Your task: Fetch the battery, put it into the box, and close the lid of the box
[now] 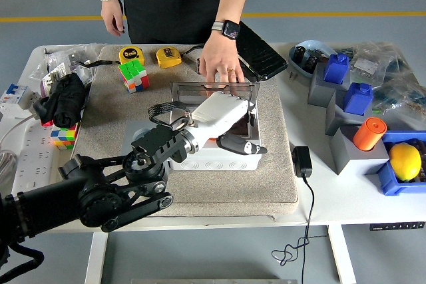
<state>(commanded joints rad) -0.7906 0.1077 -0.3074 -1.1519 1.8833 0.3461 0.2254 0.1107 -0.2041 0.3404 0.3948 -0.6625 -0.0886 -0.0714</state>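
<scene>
The white box (219,163) sits on the grey mat (113,118) with its clear lid (200,89) standing upright at the back. A person's hand (218,64) rests on the lid's top edge. My left hand (241,132), white with black fingertips, reaches into the box from the left. Its thumb (243,145) lies spread along the front rim, and the other fingers are stretched out inside the box. The hand covers most of the box's inside, so I cannot make out the battery. The right arm is out of the picture.
Behind the box are a colour cube (133,74), two yellow tape measures (168,56) and a black phone (261,51). A black adapter (301,161) with its cable lies to the right. Blue and grey bins, an orange cylinder (369,133) and a lemon (405,161) crowd the right side.
</scene>
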